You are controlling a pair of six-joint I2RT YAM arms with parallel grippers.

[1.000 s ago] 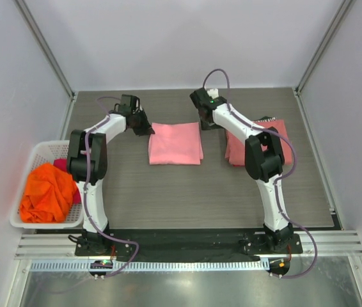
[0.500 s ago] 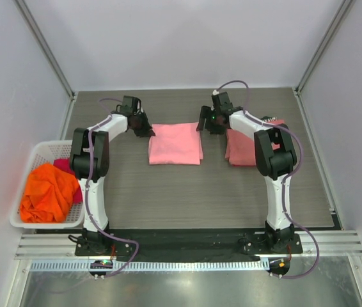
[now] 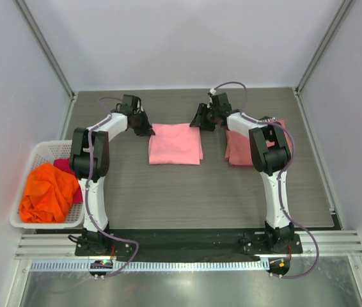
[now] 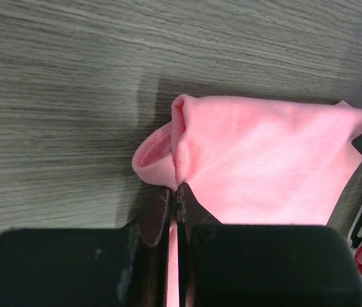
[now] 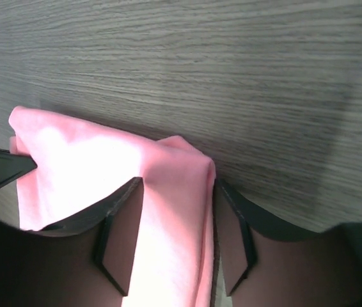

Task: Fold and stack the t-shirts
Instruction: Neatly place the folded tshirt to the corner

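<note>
A folded light pink t-shirt point(image 3: 175, 143) lies at the table's middle back. My left gripper point(image 3: 148, 128) is shut on its far left corner; the left wrist view shows the pink shirt point(image 4: 258, 160) pinched between the closed fingers point(image 4: 158, 214). My right gripper point(image 3: 200, 121) is at the far right corner, open, with the pink shirt's edge point(image 5: 168, 192) between its spread fingers point(image 5: 120, 211). A folded salmon-red t-shirt point(image 3: 237, 150) lies to the right, partly under the right arm. An orange t-shirt point(image 3: 48, 193) and a magenta one point(image 3: 61, 166) lie in the basket.
A white lattice basket point(image 3: 39, 153) stands at the table's left edge. Grey walls and metal posts ring the table. The wood-grain table point(image 3: 187, 192) runs from the shirts to the front rail.
My right gripper has swung from above the table between the pink and salmon-red shirts leftward and down onto the pink shirt's far right corner. The left gripper has kept its hold on the far left corner.
</note>
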